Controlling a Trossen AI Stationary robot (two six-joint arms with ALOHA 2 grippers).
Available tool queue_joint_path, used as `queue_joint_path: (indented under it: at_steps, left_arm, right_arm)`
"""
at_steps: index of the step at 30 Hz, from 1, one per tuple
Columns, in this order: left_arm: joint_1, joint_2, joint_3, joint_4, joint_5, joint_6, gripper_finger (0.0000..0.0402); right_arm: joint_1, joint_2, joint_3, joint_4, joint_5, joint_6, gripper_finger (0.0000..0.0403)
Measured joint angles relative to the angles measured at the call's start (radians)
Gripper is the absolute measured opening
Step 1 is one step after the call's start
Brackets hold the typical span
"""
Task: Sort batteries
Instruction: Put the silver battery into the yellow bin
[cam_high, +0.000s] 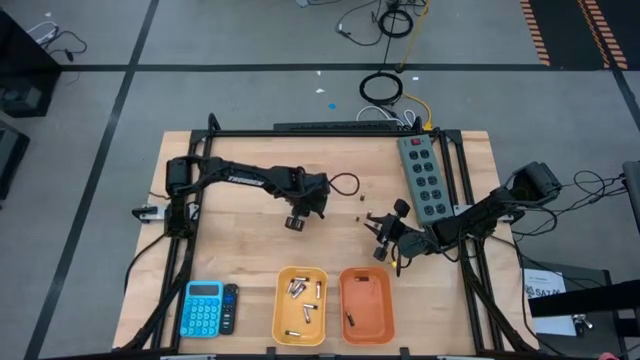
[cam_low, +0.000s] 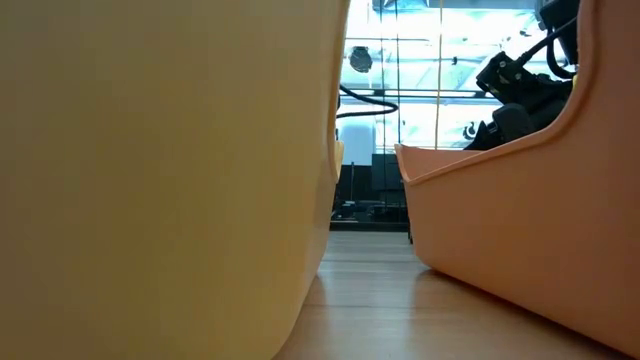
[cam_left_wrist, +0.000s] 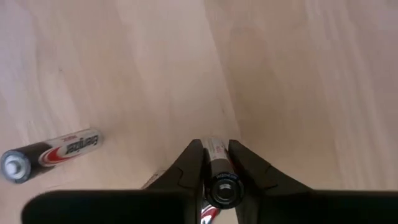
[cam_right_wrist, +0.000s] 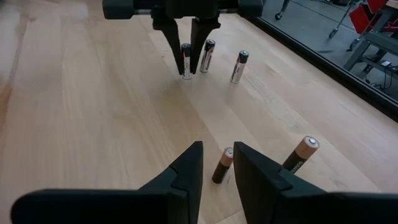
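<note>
My left gripper (cam_high: 296, 222) hangs over the middle of the table, shut on a silvery and black battery (cam_left_wrist: 216, 163). Another silvery and black battery (cam_left_wrist: 51, 154) lies on the wood beside it. In the right wrist view, the left gripper (cam_right_wrist: 189, 67) shows farther off with two loose batteries (cam_right_wrist: 207, 56) next to it. My right gripper (cam_right_wrist: 217, 149) is open to the right of centre. Its fingers stand on either side of a small copper and black battery (cam_right_wrist: 222, 165) on the table. A second copper one (cam_right_wrist: 300, 154) lies nearby. My left gripper pinches the battery's body (cam_left_wrist: 213, 152) between its two fingers, coming from above and pointing down. The battery runs along the fingers, its dark end (cam_left_wrist: 224, 186) toward the wrist. Whether its lower end (cam_right_wrist: 185, 76) rests on the table, I cannot tell.
A yellow tray (cam_high: 281, 310) near the table's near edge holds several batteries. The orange tray (cam_high: 384, 305) next to it holds two. A blue calculator (cam_high: 203, 308) lies at near left and a grey power strip (cam_high: 425, 175) at far right. Bare wood lies between the grippers and trays.
</note>
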Motion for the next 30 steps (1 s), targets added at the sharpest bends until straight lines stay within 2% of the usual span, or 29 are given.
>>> queue_joint_path:
  at_steps: [7, 16, 22, 30]
  left_arm:
    - [-0.001, -0.002, 0.005, -0.006, 0.016, -0.001, 0.0054]
    - [-0.030, -0.005, 0.171, -0.047, 0.206, -0.069, 0.0054]
    - [-0.122, -0.005, 0.266, -0.129, 0.306, -0.094, 0.0054]
    - [-0.309, -0.006, 0.286, -0.215, 0.319, -0.180, 0.0054]
  right_arm:
    - [0.000, 0.000, 0.000, -0.002, 0.000, 0.000, 0.0079]
    - [0.000, 0.000, 0.000, -0.003, 0.004, 0.001, 0.0079]
    - [0.000, 0.000, 0.000, -0.022, 0.004, 0.001, 0.0079]
    - [0.000, 0.000, 0.000, -0.026, 0.004, 0.005, 0.0079]
